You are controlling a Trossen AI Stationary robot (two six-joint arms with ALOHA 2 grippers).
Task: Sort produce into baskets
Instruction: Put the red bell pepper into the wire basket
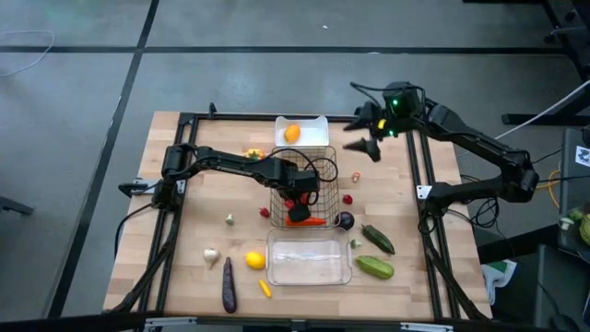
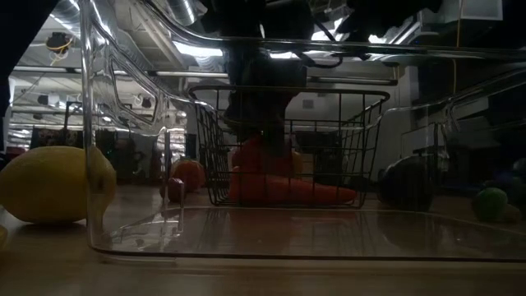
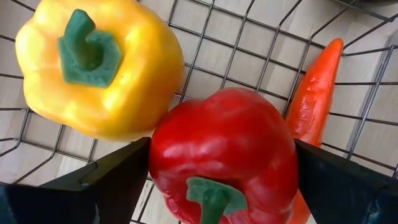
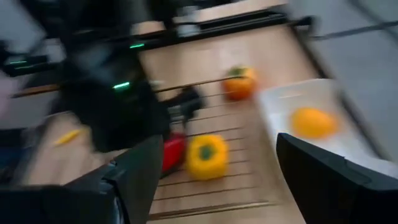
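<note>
Looking level across the table, I see the clear plastic tray (image 2: 271, 238) nearest, a lemon (image 2: 53, 182) just beside its wall, and behind it the wire basket (image 2: 288, 144) with a carrot (image 2: 296, 193) lying flat along the basket floor, its long axis running across my view. From above, that carrot (image 1: 309, 220) sits at the basket's near edge, and my left gripper (image 1: 300, 189) reaches down inside the basket. Only the left wrist view shows what is between its fingers (image 3: 106, 180): the red pepper (image 3: 227, 155), stem pointing toward the camera, fingers spread wide at either flank, resting against the yellow pepper (image 3: 102, 65), whose stem also faces up. Farther off, the white tray (image 1: 301, 131) holds a mango (image 1: 291, 133), and my right gripper (image 1: 369, 143) hangs open above the table's far right side.
</note>
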